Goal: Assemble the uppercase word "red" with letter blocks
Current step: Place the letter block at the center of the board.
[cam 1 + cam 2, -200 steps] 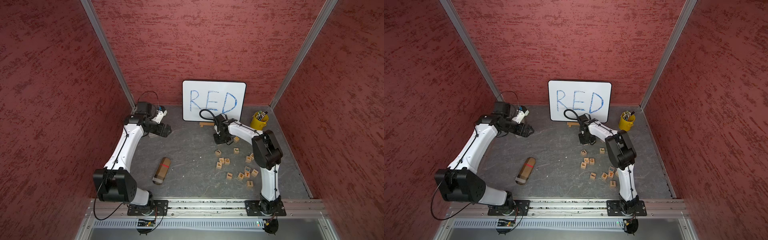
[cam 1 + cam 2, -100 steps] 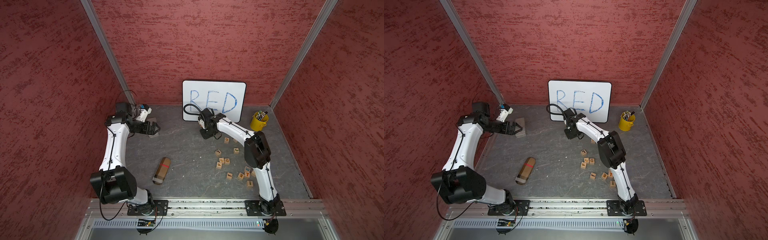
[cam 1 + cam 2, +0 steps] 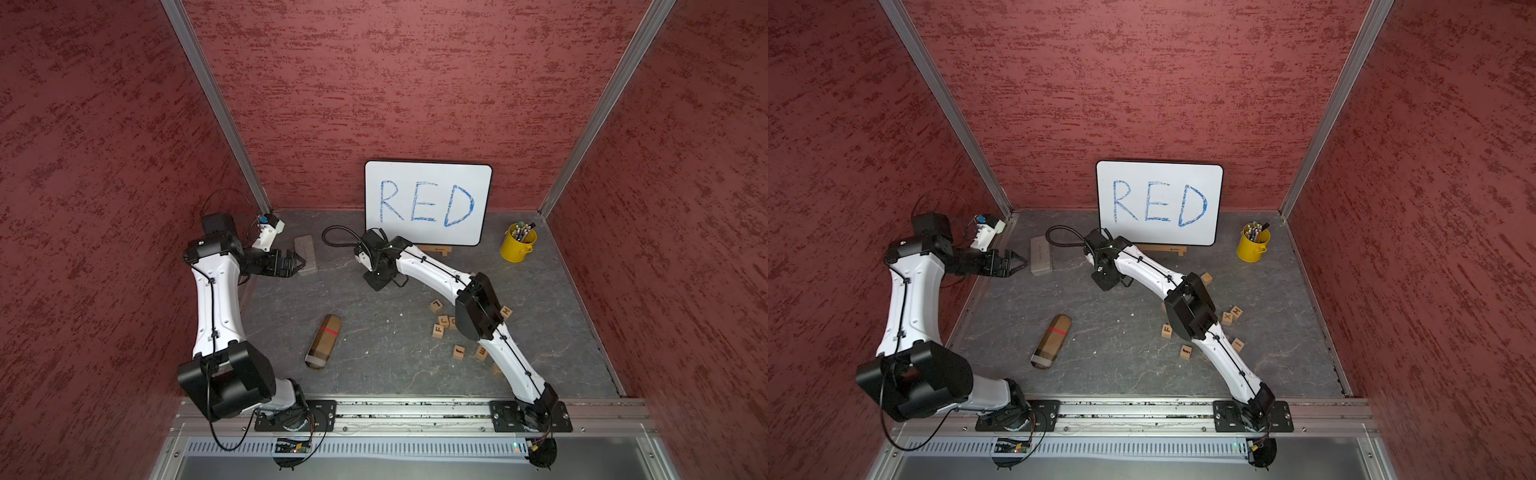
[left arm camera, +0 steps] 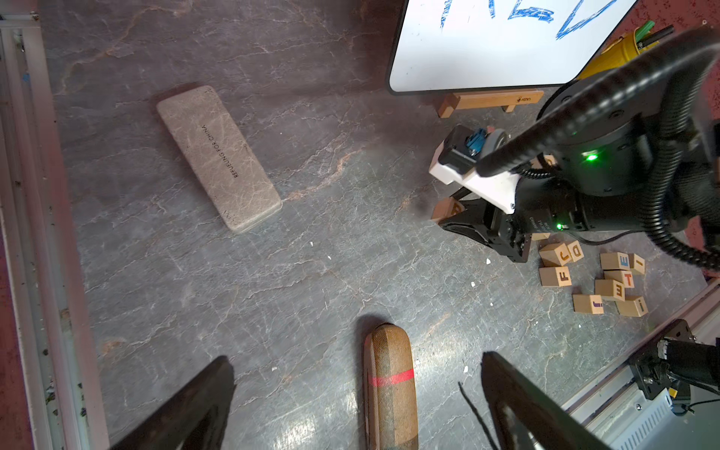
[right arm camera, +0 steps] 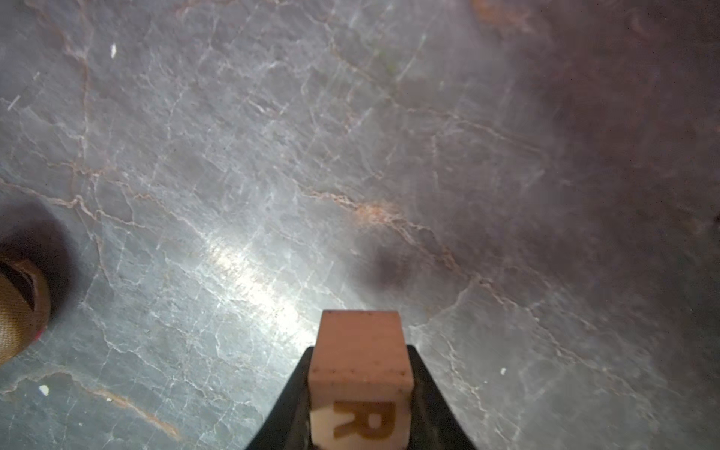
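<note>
I see one open container, a yellow bucket (image 3: 517, 246) in the far right corner, stuffed with upright pens (image 3: 521, 229). The gray case (image 3: 305, 258) near the far left corner and the brown case (image 3: 323, 341) toward the front both lie shut, so I cannot tell what is in them.

My right gripper (image 5: 360, 389) is clamped on the R block (image 5: 360, 362) and holds it clear of the table (image 3: 374, 332), in front of the board (image 3: 428, 203). The D block (image 4: 576, 251) and E block (image 3: 481, 353) sit in the loose pile on the right, partly under my right arm. My left gripper (image 4: 356, 360) is spread wide and holds nothing. In both top views it hangs just beside the gray case, close to the left wall (image 3: 104, 208).

Red walls close three sides, and a metal rail (image 3: 415, 409) runs along the front. The widest open slate lies mid-table, between the gray case, the brown case and the pile. The R hangs over it. Behind my right wrist, the board's wooden stand (image 3: 436, 249) is near.
</note>
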Robot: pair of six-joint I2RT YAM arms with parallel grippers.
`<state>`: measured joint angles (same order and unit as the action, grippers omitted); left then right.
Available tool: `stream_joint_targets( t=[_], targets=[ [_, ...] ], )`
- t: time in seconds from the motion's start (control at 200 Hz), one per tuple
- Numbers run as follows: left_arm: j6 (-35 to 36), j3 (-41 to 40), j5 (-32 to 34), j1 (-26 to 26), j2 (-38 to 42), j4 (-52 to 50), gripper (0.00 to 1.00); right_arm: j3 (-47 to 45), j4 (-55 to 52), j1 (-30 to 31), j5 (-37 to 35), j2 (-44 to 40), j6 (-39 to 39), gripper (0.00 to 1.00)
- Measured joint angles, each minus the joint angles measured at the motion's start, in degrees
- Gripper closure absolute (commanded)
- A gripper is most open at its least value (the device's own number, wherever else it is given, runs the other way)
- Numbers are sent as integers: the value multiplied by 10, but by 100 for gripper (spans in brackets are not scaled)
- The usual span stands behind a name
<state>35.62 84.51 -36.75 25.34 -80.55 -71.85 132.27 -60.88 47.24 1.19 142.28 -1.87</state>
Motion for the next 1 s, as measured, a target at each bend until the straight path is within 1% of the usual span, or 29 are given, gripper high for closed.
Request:
stream_joint_targets(
  t=[0.271,0.456,0.676,0.822,0.862,0.907,0.942,1.002],
  targets=[
    [43,2,-24,30,9,-42,0,5,-9,25,-2,29,-10,68],
    [70,2,-38,39,16,-59,1,6,-10,33,-5,30,-16,59],
    [100,1,-53,39,25,-73,1,14,-9,36,-21,30,-18,50],
    [115,7,-53,29,20,-83,1,21,-8,36,-38,30,-17,48],
    [118,13,-52,23,17,-85,1,23,-7,36,-41,29,-17,45],
    [123,22,-50,12,13,-87,0,24,-4,36,-42,27,-16,44],
    [128,30,-46,3,9,-88,1,24,-3,36,-43,24,-16,41],
    [136,49,-37,-19,1,-95,1,24,-3,36,-41,16,-16,41]
  ],
)
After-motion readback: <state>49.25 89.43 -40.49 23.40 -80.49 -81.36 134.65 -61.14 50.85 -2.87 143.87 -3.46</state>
